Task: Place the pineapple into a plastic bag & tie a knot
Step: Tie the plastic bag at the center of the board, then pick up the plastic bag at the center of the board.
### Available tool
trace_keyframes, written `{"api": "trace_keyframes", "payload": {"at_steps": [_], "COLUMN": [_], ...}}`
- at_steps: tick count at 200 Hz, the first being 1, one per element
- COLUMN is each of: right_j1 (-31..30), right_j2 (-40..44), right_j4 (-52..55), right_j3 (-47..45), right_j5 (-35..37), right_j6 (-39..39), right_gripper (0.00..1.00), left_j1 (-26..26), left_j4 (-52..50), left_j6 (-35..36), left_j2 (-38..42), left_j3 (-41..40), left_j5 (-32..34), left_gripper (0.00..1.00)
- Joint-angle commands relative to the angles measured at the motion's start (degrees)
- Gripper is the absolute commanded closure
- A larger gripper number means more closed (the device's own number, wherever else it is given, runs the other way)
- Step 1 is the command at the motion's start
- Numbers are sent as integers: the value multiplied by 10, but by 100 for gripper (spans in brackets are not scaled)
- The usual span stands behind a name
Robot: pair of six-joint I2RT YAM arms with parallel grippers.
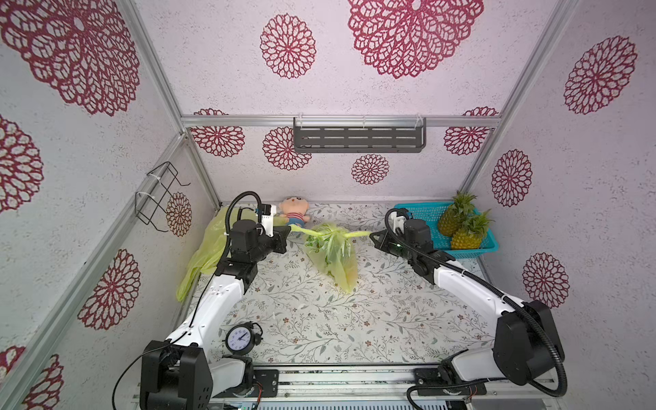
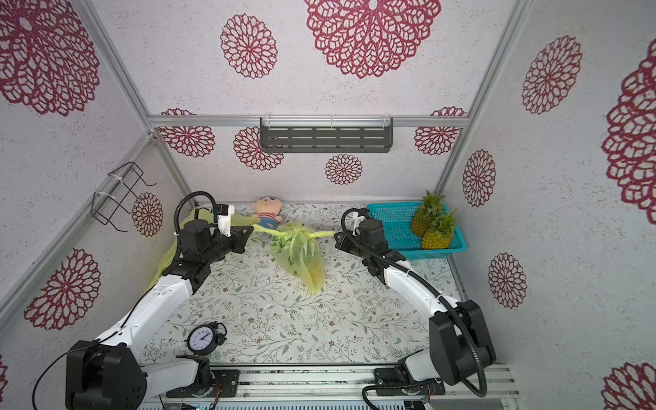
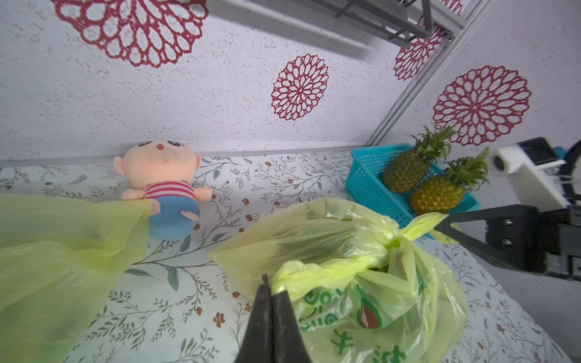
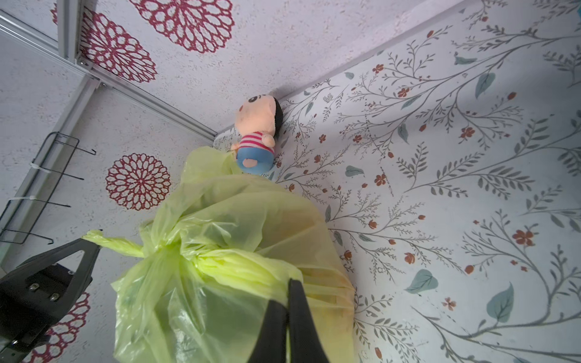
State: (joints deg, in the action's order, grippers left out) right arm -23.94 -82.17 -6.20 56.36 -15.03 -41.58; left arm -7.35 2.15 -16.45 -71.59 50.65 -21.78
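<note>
A yellow-green plastic bag lies in the middle of the table, its neck gathered into a knot. The pineapple inside shows only as a dim green and yellow shape through the plastic. My left gripper is shut on the bag's twisted left handle. My right gripper is shut on the right handle. Both handles run out taut to either side of the knot. The bag fills the near part of both wrist views.
A blue basket at the back right holds two more pineapples. A plush doll lies at the back wall. A spare yellow-green bag lies behind my left arm. An alarm clock stands front left.
</note>
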Motion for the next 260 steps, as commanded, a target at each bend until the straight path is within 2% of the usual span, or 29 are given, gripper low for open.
{"api": "trace_keyframes", "payload": {"at_steps": [1,25,59,70,92,112,133,173,193,209,229,260], "right_j1": [5,-1,-2,-4,-6,-8,-10,-12,-12,-12,-11,-3], "right_j2": [-18,-31,-36,-38,-42,-46,-49,-48,-47,-47,-41,-21], "right_j4": [-1,9,9,6,2,1,1,0,-2,-3,11,42], "right_j3": [13,11,10,12,16,19,21,20,20,21,33,69], "right_j5": [0,12,13,11,6,5,5,6,5,3,12,42], "right_j6": [9,6,5,4,3,3,2,0,-1,-2,9,40], "right_gripper": [100,100,100,100,100,100,100,100,100,100,100,100], "left_j1": [24,24,24,23,18,10,-1,-20,-31,-41,-50,-50], "left_j4": [31,67,89,119,186,201,209,265,283,281,259,140], "left_j6": [-24,-43,-54,-75,-139,-198,-240,-286,-293,-285,-252,-160], "left_j2": [7,21,56,61,49,12,-38,-106,-125,-129,-101,-45], "left_j3": [-19,-51,-73,-81,-86,-67,-40,-16,-7,2,5,39], "left_j5": [-41,-76,-117,-127,-137,-118,-129,-144,-156,-167,-156,-73], "left_gripper": [92,71,30,20,12,10,9,20,33,58,100,100]}}
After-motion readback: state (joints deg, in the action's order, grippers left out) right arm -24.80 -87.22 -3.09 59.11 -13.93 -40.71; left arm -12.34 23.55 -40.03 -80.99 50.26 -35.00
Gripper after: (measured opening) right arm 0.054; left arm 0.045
